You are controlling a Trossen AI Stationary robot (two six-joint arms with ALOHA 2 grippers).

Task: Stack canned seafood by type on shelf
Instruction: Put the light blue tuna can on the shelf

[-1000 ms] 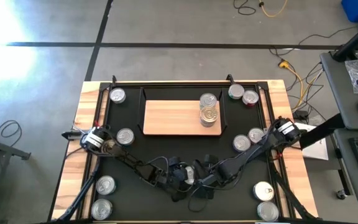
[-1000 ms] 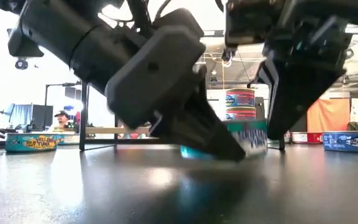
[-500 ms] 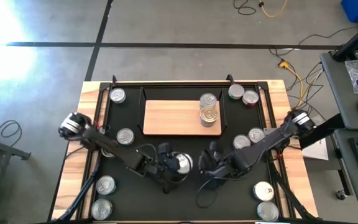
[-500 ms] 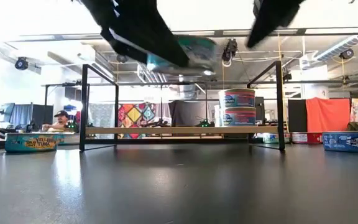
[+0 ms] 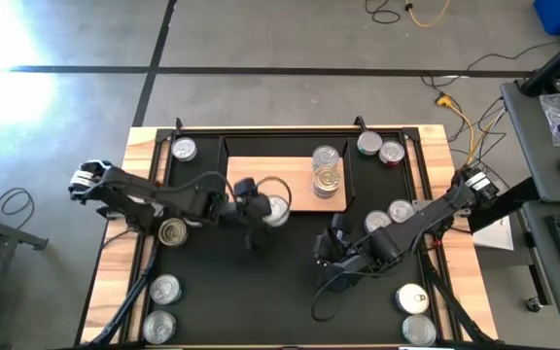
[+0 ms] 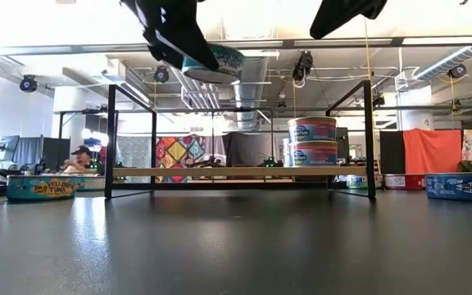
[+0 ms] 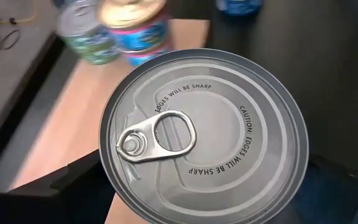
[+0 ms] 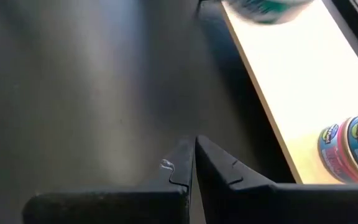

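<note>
My left gripper (image 5: 268,208) is shut on a can of seafood with a silver pull-tab top (image 7: 204,137). It holds the can in the air over the near edge of the light-wood shelf (image 5: 261,183); the low view shows the held can (image 6: 215,64) high above the mat. Four more cans (image 5: 328,177) stand in two stacks on the shelf's right part, seen one behind the other in the low view. My right gripper (image 5: 322,253) hangs shut and bare over the black mat, right of centre, its fingertips (image 8: 194,149) together. My left gripper pinches the can's round side wall (image 7: 104,163) between its two fingers, one on each opposite side. The fingers slant down from the table's left. The can is lifted clear, top up and nearly level.
Loose cans stand on the black mat: at the far left (image 5: 184,149), left (image 5: 172,230), near left (image 5: 164,288), far right (image 5: 369,144), right (image 5: 377,223) and near right (image 5: 412,298). The shelf's black frame ends (image 6: 110,139) rise at both sides.
My left gripper has lifted the can off the mat near the front centre and carried it up and toward the far edge, to the shelf's near side. My right gripper has risen from the mat and tipped, staying shut.
</note>
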